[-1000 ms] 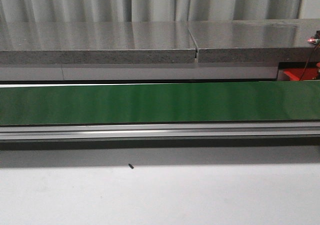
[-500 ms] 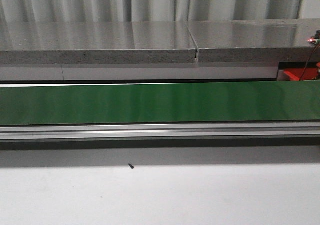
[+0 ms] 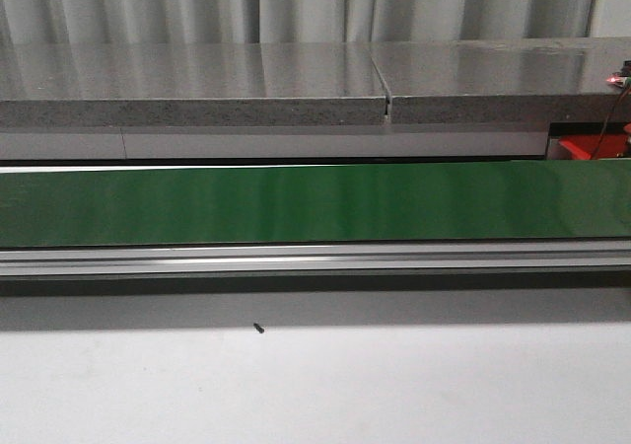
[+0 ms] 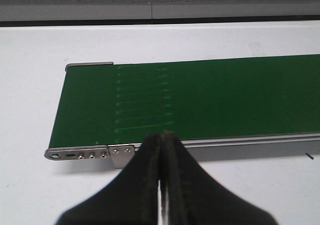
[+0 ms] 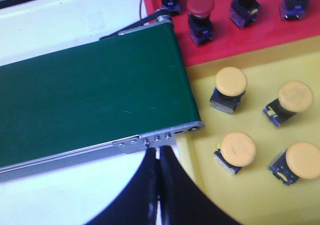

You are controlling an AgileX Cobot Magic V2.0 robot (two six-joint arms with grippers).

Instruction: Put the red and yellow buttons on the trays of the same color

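Currently green belt (image 3: 315, 202) carries nothing; both tools, left (image 4: 161, 137) and right (image 5: 158, 152), are closed and empty. Best wait beside the belt, opening only once a button arrives; yellow tray (image 5: 260, 115) already holds four.

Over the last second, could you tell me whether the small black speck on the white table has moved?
No. The black speck sits at the same spot below the conveyor's aluminium rail.

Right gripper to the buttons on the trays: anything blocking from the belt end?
Nothing visible. The right gripper, shut, sits just off the green belt end. Four yellow buttons sit apart on the yellow tray; red buttons are on the red tray, already matched. No button shows on the belt.
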